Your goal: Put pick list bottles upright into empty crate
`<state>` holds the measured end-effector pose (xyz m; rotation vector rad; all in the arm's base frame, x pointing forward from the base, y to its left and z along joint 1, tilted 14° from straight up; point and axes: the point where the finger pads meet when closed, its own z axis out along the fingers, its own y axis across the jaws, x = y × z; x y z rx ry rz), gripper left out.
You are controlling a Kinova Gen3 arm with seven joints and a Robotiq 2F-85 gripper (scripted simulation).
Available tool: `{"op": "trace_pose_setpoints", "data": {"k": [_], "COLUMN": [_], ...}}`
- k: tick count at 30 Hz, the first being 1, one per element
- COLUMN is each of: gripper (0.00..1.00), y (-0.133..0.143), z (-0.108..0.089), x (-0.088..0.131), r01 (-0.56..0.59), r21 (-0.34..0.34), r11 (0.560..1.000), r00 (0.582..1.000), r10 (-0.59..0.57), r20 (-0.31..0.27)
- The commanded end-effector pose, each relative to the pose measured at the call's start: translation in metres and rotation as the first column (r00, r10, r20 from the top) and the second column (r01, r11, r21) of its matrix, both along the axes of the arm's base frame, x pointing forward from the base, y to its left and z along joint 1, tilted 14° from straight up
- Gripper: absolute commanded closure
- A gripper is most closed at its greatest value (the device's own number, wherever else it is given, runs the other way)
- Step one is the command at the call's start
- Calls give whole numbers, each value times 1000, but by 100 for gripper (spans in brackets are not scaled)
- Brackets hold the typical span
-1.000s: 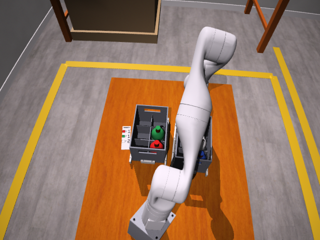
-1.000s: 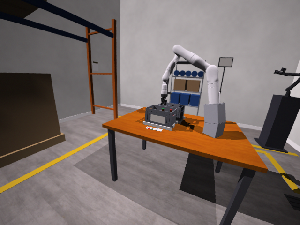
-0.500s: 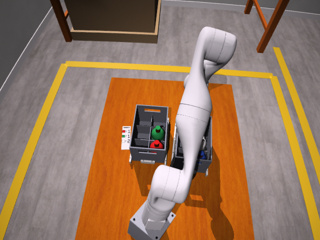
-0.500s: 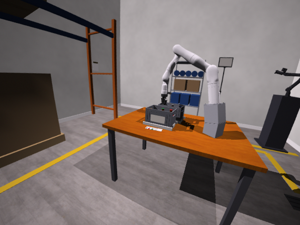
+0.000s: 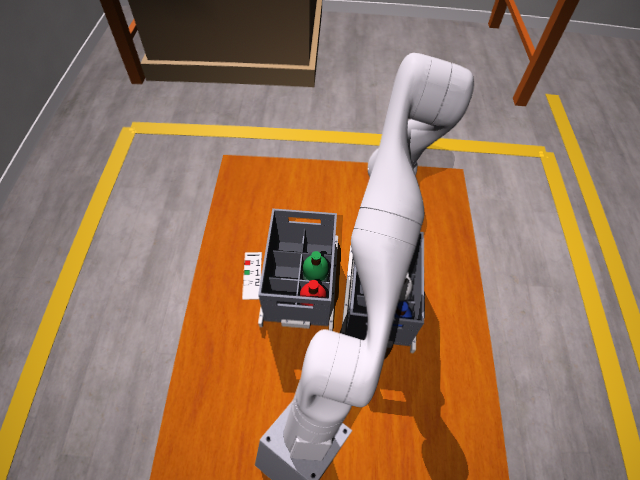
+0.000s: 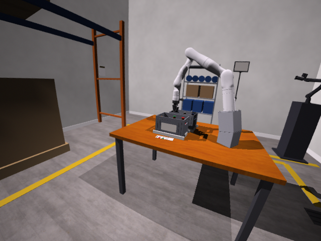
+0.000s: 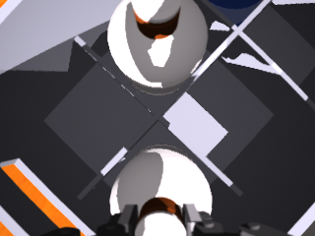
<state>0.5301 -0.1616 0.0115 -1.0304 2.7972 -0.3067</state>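
My gripper [image 7: 159,219] [image 6: 175,108] reaches down into the source crate [image 5: 417,324] [image 6: 193,118] on the right. In the wrist view its fingers close on the brown-capped neck of a white-label bottle [image 7: 162,184] standing in its cell. A second white-label bottle [image 7: 157,49] stands in the diagonally adjacent cell, and a blue-label bottle [image 7: 236,3] [image 5: 404,310] stands beyond it. The other crate [image 5: 268,248] [image 6: 168,127] holds a green-label bottle [image 5: 315,266] and a red-label bottle [image 5: 312,289], both upright. The pick list [image 5: 251,276] [image 6: 164,137] lies left of that crate and reads red 1, green 1, white 2. In the top view the arm hides my gripper.
Thin dividers [image 7: 207,64] split the source crate into cells, with empty cells beside the two white bottles. The two crates stand side by side on the orange table [image 5: 206,361], with a narrow gap between them. The robot base [image 5: 302,454] stands at the table's near end.
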Motion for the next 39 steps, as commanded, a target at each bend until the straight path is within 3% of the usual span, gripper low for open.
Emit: {"op": "trace_pose_setpoints", "data": {"k": [1,4,5,39], "gripper": [67,67,90,90], "y": [1,1,2,9], "z": [6,11,13,61], "x": [0,-1,-2,-12], "r01": [0,0,0,0], "r21": [-1,-1,-1,-1], "r11": [1000,1000,1000,1000], "r00": [1000,1000,1000,1000], "r10": [0,0,0,0], "r20": [3,3,3,3]}}
